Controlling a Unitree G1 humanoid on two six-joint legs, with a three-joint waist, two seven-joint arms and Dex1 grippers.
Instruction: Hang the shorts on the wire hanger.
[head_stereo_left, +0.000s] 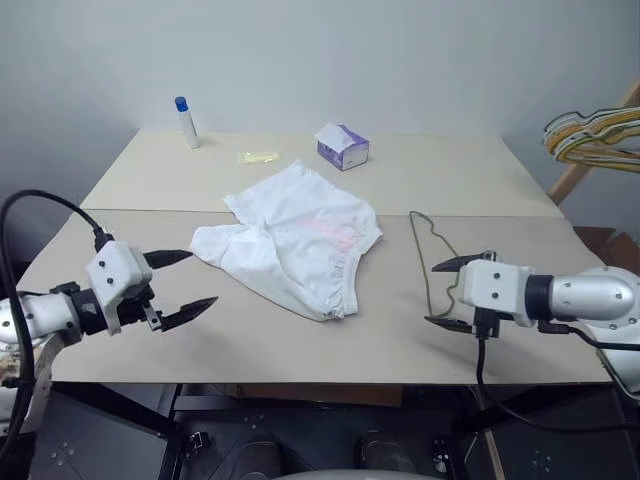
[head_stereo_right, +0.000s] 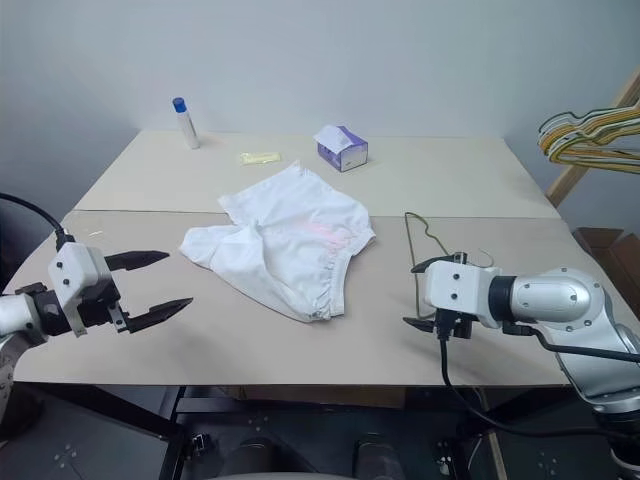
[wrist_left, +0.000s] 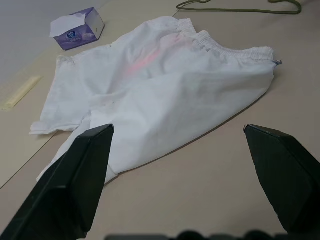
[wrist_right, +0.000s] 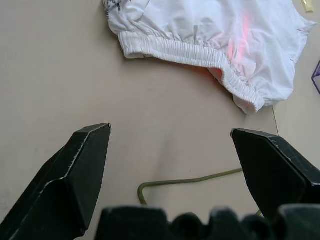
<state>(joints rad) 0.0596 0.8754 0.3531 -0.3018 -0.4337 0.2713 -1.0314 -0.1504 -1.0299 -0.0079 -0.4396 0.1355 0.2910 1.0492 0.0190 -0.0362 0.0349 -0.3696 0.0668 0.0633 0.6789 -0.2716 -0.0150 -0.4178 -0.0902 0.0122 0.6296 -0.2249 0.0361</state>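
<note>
1. In the left eye view, the shorts (head_stereo_left: 295, 238) were seen spread flat near the middle of the counter (head_stereo_left: 300, 340), the gathered waistband turned toward the right and near side. The wire hanger (head_stereo_left: 432, 262) lay flat just to the right of them, apart from the cloth; it was judged to have been laid there so that each arm had one item on its own side. The left end effector (head_stereo_left: 183, 284) was held above the near left of the counter, its fingers spread wide and gripping nothing. The right end effector (head_stereo_left: 445, 294) hung over the near end of the hanger, likewise wide open and empty.

2. In the right eye view, a tissue box (head_stereo_right: 342, 148), a blue-capped bottle (head_stereo_right: 186, 123) and a pale yellow strip (head_stereo_right: 258, 157) were seen on the far part of the counter, well apart from the shorts. A bunch of hangers (head_stereo_right: 590, 135) was seen at the far right, off the counter.

3. In the left wrist view, the two black fingers (wrist_left: 75, 180) framed the shorts, nothing between them; the aim was judged to be the cloth.

4. In the right wrist view, the waistband and a bend of green wire were seen beyond the parted fingers (wrist_right: 70, 185), the hanger not yet grasped.
</note>
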